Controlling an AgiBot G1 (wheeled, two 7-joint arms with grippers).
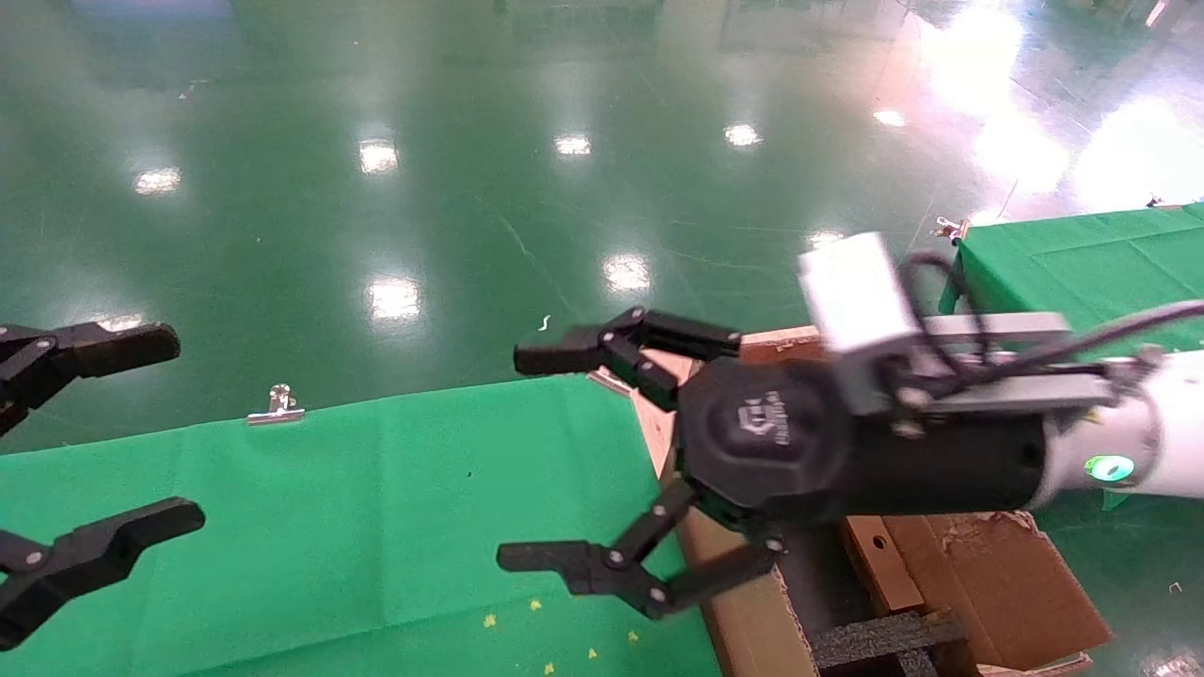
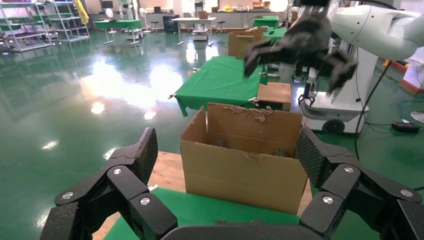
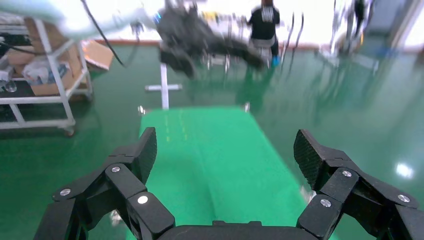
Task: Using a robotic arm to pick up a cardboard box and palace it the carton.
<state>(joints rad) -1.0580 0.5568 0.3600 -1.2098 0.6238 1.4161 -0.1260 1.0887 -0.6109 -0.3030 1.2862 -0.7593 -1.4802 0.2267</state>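
My right robotic arm's gripper (image 1: 522,456) is open and empty, held over the right end of the green table (image 1: 376,508) beside the carton (image 1: 743,611). The carton is large and brown, with torn flaps and black foam (image 1: 884,639) inside. A small flat cardboard box with a round hole (image 1: 882,564) lies inside it. In the left wrist view the carton (image 2: 240,175) stands ahead of my open, empty left gripper (image 2: 227,155), with the right gripper (image 2: 300,45) above it. My left gripper (image 1: 179,428) is at the table's far left. The right wrist view shows open jaws (image 3: 225,150) over bare green cloth.
A metal clip (image 1: 277,404) holds the cloth at the table's far edge. A second green table (image 1: 1082,254) stands at the right rear. Shiny green floor lies beyond. Behind the carton are another green table (image 2: 220,75) and a brown box (image 2: 272,94).
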